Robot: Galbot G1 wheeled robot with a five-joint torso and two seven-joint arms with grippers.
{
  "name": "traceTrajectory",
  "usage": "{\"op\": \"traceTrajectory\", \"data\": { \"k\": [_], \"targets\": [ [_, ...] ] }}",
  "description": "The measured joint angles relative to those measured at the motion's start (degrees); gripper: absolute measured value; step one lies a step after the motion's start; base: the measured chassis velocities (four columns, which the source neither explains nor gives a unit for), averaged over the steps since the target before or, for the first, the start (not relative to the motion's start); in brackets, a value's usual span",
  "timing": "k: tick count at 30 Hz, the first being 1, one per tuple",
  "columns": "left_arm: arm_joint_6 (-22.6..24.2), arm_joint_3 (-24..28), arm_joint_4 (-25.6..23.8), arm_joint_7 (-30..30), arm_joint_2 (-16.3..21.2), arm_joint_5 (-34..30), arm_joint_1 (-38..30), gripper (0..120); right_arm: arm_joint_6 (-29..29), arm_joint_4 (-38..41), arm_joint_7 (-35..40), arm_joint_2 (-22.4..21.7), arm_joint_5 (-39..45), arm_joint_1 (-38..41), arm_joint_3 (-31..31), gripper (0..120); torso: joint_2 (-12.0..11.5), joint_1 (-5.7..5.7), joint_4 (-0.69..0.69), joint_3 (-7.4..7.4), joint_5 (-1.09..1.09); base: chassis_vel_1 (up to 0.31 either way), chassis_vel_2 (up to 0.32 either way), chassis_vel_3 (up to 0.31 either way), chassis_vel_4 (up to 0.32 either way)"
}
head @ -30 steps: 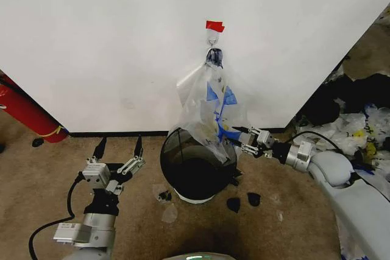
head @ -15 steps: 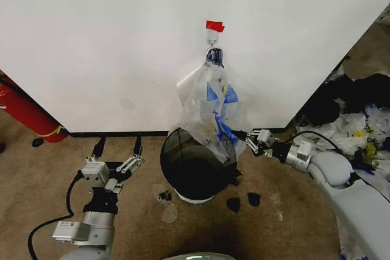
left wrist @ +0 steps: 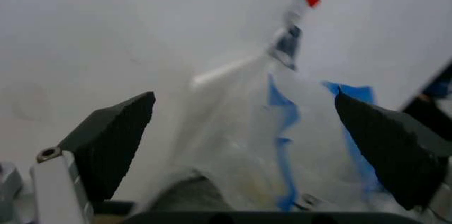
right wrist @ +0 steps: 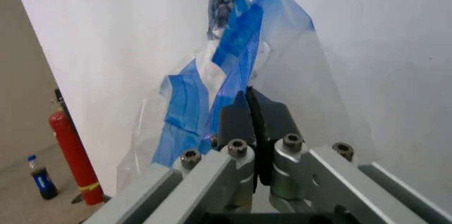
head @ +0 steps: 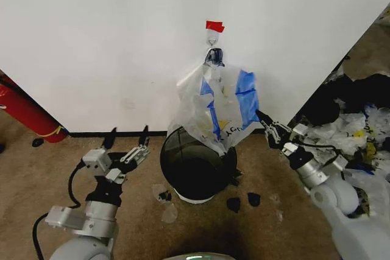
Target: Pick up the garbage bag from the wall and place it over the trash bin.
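Head view first: hangs from the small hook (head: pixel 212 42) on the wall (head: pixel 91 41), just under the red tape strip (head: pixel 214 26), with the lower end draped over the rear rim of the trash bin (head: pixel 167 162) (so much for where the garbage bag (head: pixel 219 105) is now). Differs from half a second ago on the right side: sits higher and further out from the bin, up beside the bag's blue edge, speaking of the right gripper (head: pixel 263 120). Shows fingers pressed flat together in the right wrist view, with blue and clear film caught at their tips. Has lifted and fanned that blue panel outward, where before it lay bunched low near the rim. Probably means the mouth is being drawn open, though not yet unhooked. Has come closer to the bin on the left: left gripper (head: pixel 128 131), low over the carpet, fingers spread wide and holding nothing, aimed at the bag.
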Motion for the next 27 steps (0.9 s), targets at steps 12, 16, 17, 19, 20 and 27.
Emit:
{"op": "traceTrajectory", "data": {
  "k": [12,16,17,19,20,27],
  "targets": [
    [11.4,9.7,0.6,1.3,10.5,-13.8,-15.8,100,-0.9,1.3,0.3,2.5,-0.9,0.5,-1.9,0,0.0,0.0,0.02,0.0,0.01,0.0,0.0,0.0,0.0],
    [12.1,14.9,3.1,-1.0,10.2,-17.6,-24.5,100,-1.4,1.9,0.8,2.4,-0.5,0.1,-1.3,0,0.0,0.0,0.02,0.01,0.0,0.0,0.0,0.0,0.0],
    [12.4,16.9,4.1,-1.7,9.8,-18.3,-27.5,100,-1.6,2.2,0.9,2.3,0.0,-0.2,-1.1,0,0.0,0.01,0.03,0.01,0.0,0.0,0.0,0.0,0.0],
    [13.0,20.2,5.9,-2.9,9.1,-19.2,-32.0,100,-1.9,2.6,1.0,2.3,0.9,-0.6,-0.6,0,0.0,0.01,0.01,0.01,0.0,0.0,0.0,0.0,0.0],
    [13.8,22.6,7.4,-4.5,8.5,-20.1,-34.9,100,-2.0,2.8,1.1,2.5,1.4,-1.1,-0.1,0,0.0,0.01,0.0,0.01,0.01,0.0,0.0,0.0,0.0],
    [16.5,28.3,15.3,-9.1,6.5,-23.7,-42.8,100,-1.8,3.1,0.5,3.6,1.4,-3.2,0.8,0,0.0,0.01,0.02,0.01,0.0,0.0,0.0,0.0,0.0]
  ]
}}
